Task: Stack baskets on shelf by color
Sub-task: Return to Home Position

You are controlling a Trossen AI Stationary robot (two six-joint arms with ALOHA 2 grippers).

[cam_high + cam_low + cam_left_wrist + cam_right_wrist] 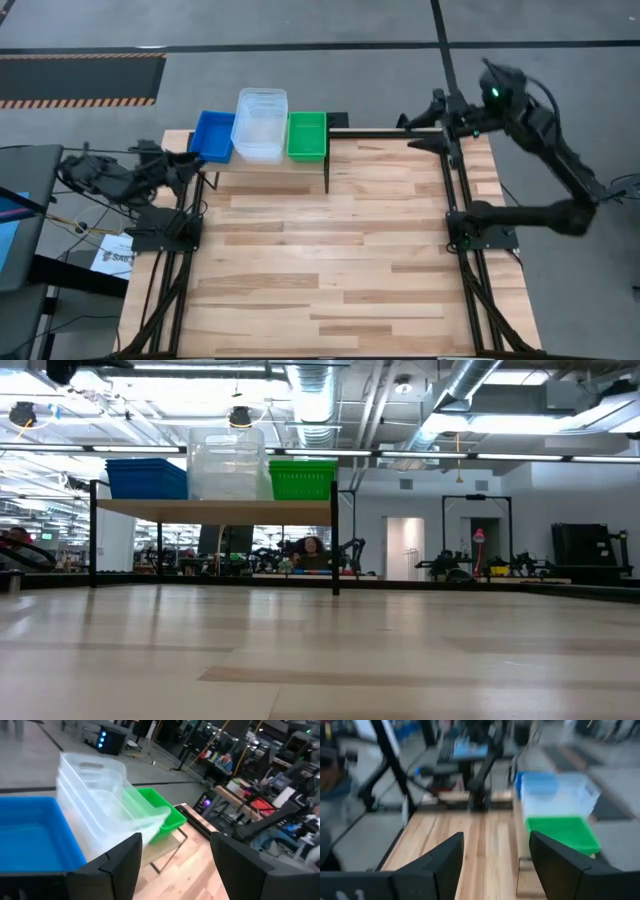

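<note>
Beside shelf (215, 510) | left fingers (120, 865) spread, empty | right fingers (440, 865) seemingly spread, empty

My bench (330, 260) is pale wood in glued strips, smooth, with a soft sheen in the low view. The shelf (265, 175) has a light wood top, and its legs (335, 550) are thin black metal, matt. The blue baskets (213, 135) and green baskets (306, 135) are opaque plastic. The clear baskets (260, 125) are glossy see-through plastic. My left pincer (175, 865) and right pincer (495, 855) look matt and dark.
</note>
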